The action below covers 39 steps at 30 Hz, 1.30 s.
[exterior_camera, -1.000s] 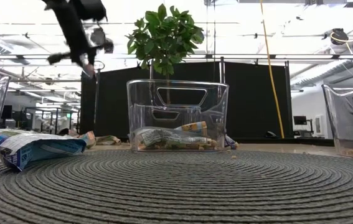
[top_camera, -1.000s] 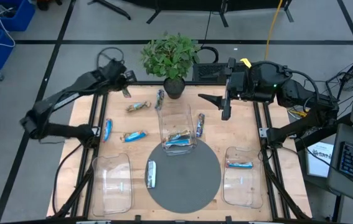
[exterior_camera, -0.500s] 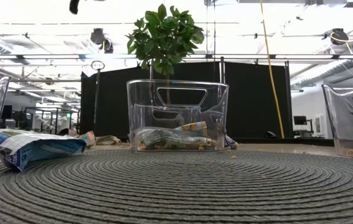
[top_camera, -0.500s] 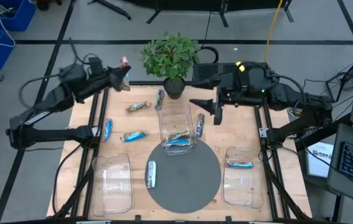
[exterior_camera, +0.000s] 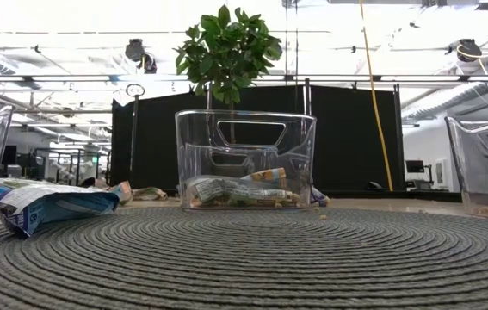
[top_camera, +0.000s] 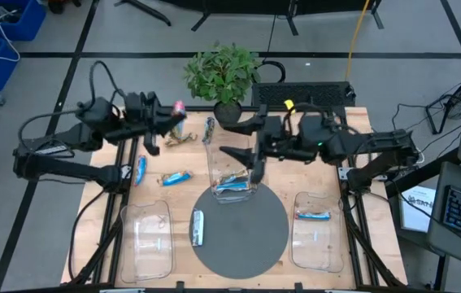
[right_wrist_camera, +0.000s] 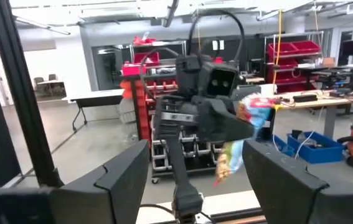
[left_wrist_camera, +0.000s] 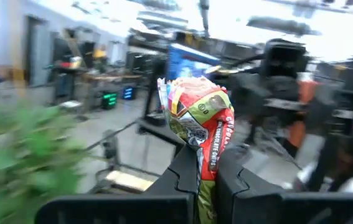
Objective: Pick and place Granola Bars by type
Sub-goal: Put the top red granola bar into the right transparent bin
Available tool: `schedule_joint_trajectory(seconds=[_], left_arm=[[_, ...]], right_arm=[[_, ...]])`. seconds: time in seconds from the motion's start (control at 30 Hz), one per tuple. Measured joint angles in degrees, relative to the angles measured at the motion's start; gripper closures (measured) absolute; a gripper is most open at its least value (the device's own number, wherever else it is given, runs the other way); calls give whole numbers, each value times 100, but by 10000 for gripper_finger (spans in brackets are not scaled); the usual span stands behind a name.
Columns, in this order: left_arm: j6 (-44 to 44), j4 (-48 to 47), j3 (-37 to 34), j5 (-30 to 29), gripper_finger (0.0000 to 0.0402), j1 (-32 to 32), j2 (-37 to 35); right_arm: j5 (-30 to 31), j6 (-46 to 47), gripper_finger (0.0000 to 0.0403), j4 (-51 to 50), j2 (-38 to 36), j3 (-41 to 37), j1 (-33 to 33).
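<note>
The wooden table [top_camera: 108,163] carries a round grey mat [top_camera: 246,236] toward 6 o'clock, and a potted plant [top_camera: 223,77] stands at its 12 o'clock edge. The left arm [top_camera: 59,146] reaches in from 9 o'clock, raised above the table's 10 o'clock corner, its forearm roughly level; the left gripper [top_camera: 173,116] is clamped narrow on 1 red-and-pink granola bar [left_wrist_camera: 200,121], which stands up between its fingers in the left wrist view. The right arm [top_camera: 368,150] stretches in from 3 o'clock toward the centre, the right gripper [top_camera: 250,150] hanging above the centre tray with its jaws spread wide and nothing between them. There are 3 clear trays: the centre tray [top_camera: 232,167] at the mat's 12 o'clock edge, the left tray [top_camera: 146,236] at 7 o'clock and the right tray [top_camera: 316,229] at 5 o'clock. The remaining granola bars are spread about: bars in the centre tray [top_camera: 233,182], too overlapped to count, 1 in the right tray [top_camera: 312,216], 1 on the mat [top_camera: 197,227], and 5 on bare wood, at [top_camera: 141,169], [top_camera: 176,178], [top_camera: 180,140], [top_camera: 209,128] and [top_camera: 262,163].
</note>
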Motion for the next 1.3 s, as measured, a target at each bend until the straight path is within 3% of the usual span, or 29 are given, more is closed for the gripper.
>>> schedule_joint_trajectory(seconds=[0.5, 1.3], left_arm=[[772, 573, 0, -228, 387, -1510, 976], [856, 981, 153, -696, 388, -1536, 1381]], right_arm=[[525, 66, 151, 132, 298, 0, 133], [594, 262, 151, -199, 395, 0, 219]])
